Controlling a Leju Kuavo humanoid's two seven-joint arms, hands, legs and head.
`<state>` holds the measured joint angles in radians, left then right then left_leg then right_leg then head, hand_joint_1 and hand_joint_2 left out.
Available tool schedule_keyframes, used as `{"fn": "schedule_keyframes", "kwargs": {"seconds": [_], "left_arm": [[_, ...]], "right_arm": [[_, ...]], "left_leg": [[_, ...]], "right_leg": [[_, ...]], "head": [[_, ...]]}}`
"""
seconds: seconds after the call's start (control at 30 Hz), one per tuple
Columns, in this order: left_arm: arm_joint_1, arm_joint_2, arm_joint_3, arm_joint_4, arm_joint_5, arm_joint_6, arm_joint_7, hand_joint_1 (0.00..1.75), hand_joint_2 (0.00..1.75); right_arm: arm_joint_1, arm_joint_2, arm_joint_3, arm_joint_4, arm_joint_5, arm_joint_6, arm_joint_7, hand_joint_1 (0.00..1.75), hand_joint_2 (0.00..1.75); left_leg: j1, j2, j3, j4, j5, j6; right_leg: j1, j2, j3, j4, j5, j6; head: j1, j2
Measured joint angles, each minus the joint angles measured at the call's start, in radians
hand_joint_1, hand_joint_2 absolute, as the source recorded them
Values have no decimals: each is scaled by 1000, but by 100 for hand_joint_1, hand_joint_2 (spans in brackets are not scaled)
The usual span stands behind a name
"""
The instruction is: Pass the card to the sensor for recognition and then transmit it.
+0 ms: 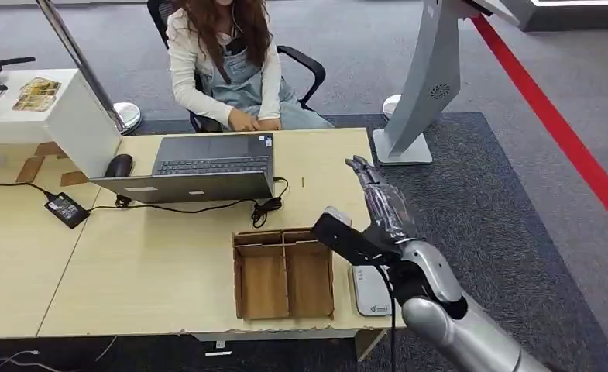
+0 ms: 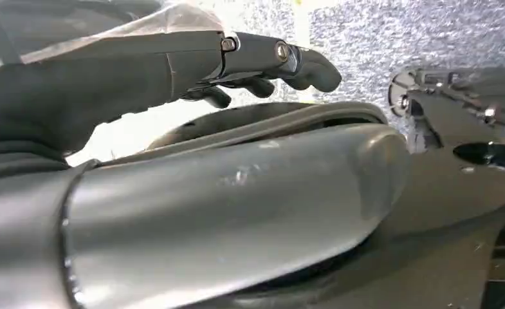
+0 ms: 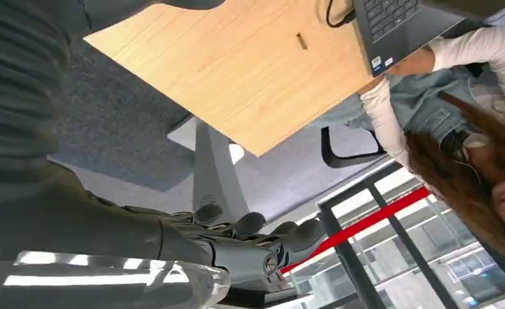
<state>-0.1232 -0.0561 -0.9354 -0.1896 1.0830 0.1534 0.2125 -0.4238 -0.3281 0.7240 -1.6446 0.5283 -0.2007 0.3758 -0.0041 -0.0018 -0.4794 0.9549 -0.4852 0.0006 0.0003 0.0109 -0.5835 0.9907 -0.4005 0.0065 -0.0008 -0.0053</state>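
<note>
Reaching with your right hand (image 1: 378, 213) open and empty, you could clip the wooden tray (image 1: 283, 273) at its three o'clock, missing the card reader (image 1: 369, 291) beside it; no card visible.

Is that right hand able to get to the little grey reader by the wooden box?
Probably yes. The right hand, fingers apart and empty, hovers beyond the table's right edge, past the reader; nothing lies between them, and the box sits beside it.
</note>
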Motion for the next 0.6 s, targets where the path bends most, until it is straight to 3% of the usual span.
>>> {"fn": "schedule_keyframes", "kwargs": {"seconds": [0.6], "left_arm": [[0,13,13,0,6,7,6,0,0]], "right_arm": [[37,90,38,5,-69,-9,-66,9,175]], "left_leg": [[0,0,0,0,0,0]], "right_leg": [[0,0,0,0,0,0]], "head": [[0,0]]}}
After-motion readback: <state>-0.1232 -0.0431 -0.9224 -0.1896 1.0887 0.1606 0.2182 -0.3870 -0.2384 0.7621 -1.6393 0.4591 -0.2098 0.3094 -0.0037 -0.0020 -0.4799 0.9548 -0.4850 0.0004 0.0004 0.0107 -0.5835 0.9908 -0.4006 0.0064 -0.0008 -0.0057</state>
